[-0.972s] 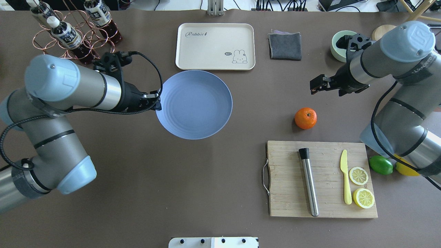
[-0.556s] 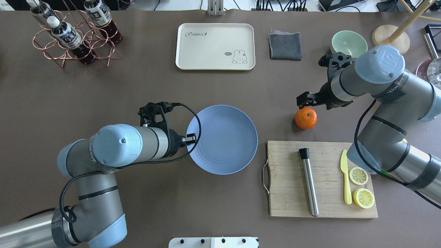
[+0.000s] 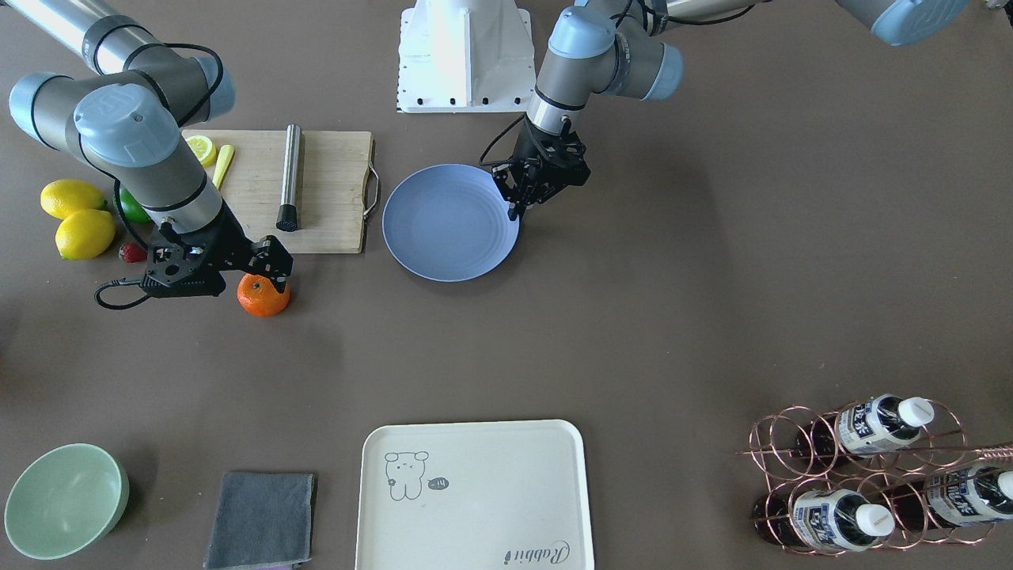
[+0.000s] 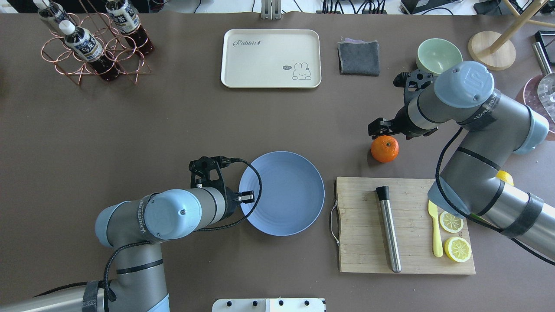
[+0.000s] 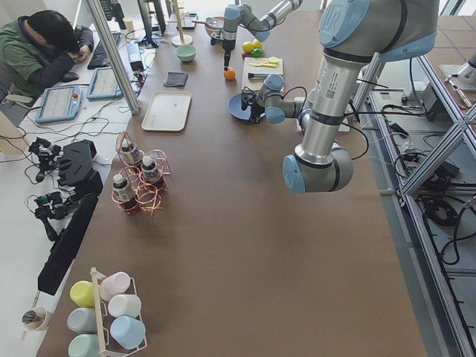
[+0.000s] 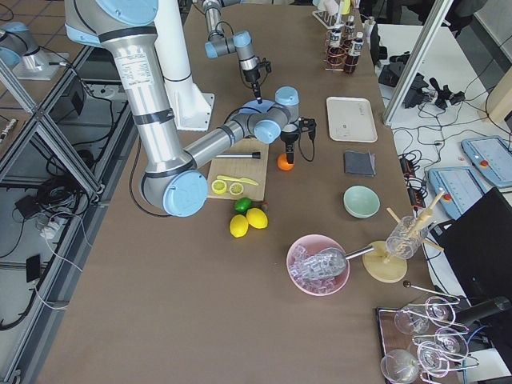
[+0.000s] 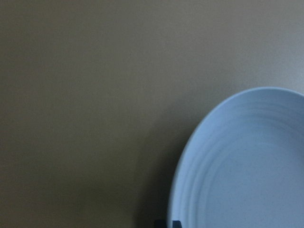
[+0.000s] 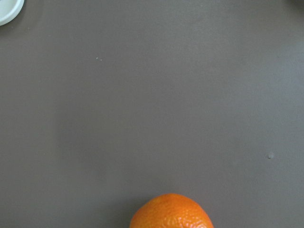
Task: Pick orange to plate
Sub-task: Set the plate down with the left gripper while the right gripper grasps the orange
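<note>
The orange point(image 4: 384, 148) rests on the brown table just beyond the cutting board; the right wrist view has the orange point(image 8: 171, 211) at its bottom edge. My right gripper point(image 4: 378, 128) hovers over its far-left side, fingers apart, holding nothing. The blue-lavender plate point(image 4: 290, 203) lies flat left of the board, empty. My left gripper point(image 4: 244, 197) is shut on the plate's left rim. From the front, this gripper point(image 3: 516, 207) pinches the plate point(image 3: 443, 226) at its edge, and the right gripper point(image 3: 269, 269) stands right above the orange point(image 3: 263, 298).
A wooden cutting board point(image 4: 368, 255) carries a metal muddler point(image 4: 389, 229), a yellow knife point(image 4: 435, 229) and two lemon slices. At the back stand a cream tray point(image 4: 271, 58), a grey cloth point(image 4: 358, 57), a mint bowl point(image 4: 439, 54) and a copper bottle rack point(image 4: 93, 43).
My left gripper has pulled the plate from near the cream tray toward the robot and rightward, beside the board. My right gripper has come down and left to the orange, which has not moved.
</note>
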